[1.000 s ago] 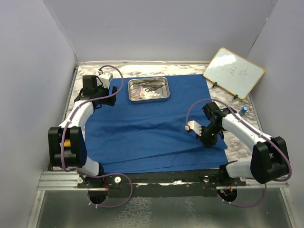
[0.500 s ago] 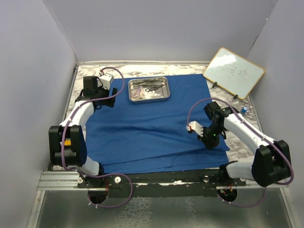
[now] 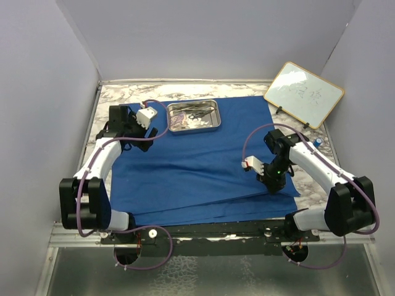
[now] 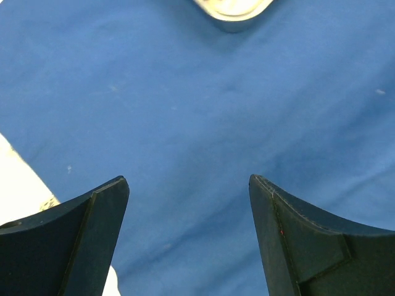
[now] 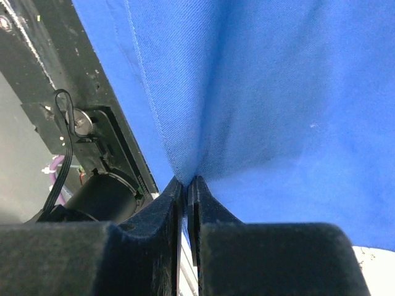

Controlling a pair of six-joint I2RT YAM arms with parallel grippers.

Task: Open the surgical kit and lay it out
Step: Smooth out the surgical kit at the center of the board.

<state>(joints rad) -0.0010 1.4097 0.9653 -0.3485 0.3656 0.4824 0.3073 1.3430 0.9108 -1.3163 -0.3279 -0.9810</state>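
The royal-blue cloth wrap lies spread over the table. The steel tray with steel instruments and white gauze sits on its far middle part. My left gripper is open and empty over the cloth's far-left part, with a corner of the tray ahead of it. My right gripper is shut on the cloth's near-right edge and holds a pinched fold.
A wood-framed whiteboard leans at the back right. Bare marbled table shows to the right of the cloth. The black base rail runs along the near edge, and it shows in the right wrist view.
My left gripper has swung right and nearer, from the cloth's far-left corner onto the cloth. My right gripper has risen slightly with the cloth edge.
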